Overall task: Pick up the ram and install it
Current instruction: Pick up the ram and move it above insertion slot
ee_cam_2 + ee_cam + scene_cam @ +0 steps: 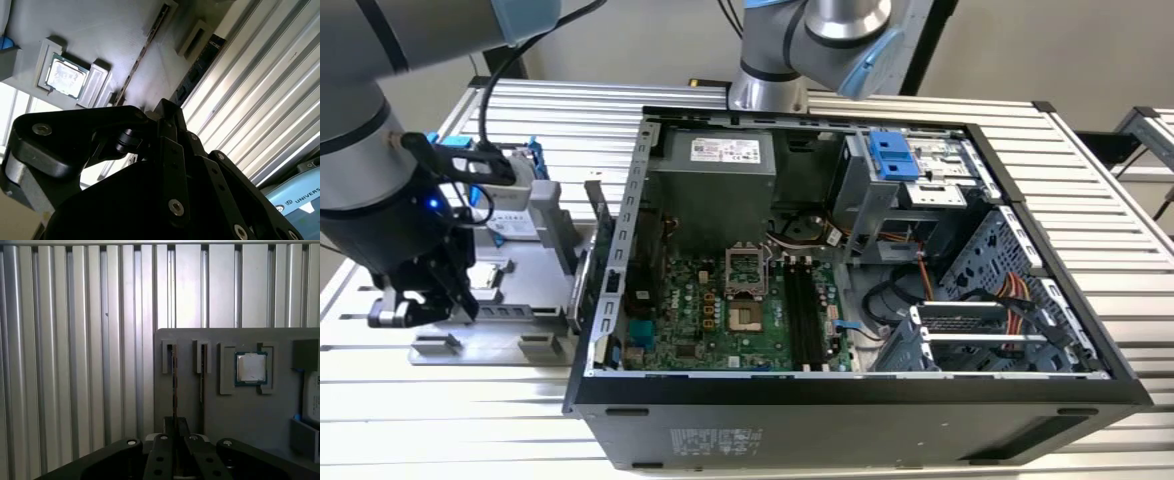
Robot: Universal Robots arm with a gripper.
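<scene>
**Ram pinched above its tray slot**

The ram (173, 385) is held on edge above the slot nearest the rim of the grey tray (190, 395), with the table (75, 365) just beyond that rim. The gripper (175, 421) has its fingers drawn in against the ram's two faces, clamping the stick near its end.

A second stick (202, 375) stands in the next slot over, parallel to the ram and untouched. Past it the processor (251, 367) lies flat in a square recess, and the hard drive (312, 400) sits at the tray's far side.

The first wrist view looks straight along the ram, so it shows as a thin line. The second wrist view looks up along the fingers (167, 115) and shows the ram (200, 70) from the side, a dark strip running to the fingertips.

The exterior view shows the wider layout. The gripper (427, 295) is down over the tray (520, 310) at the exterior view's left. Beside the tray is the open case (854, 400), with its motherboard (720, 310) exposed.
</scene>
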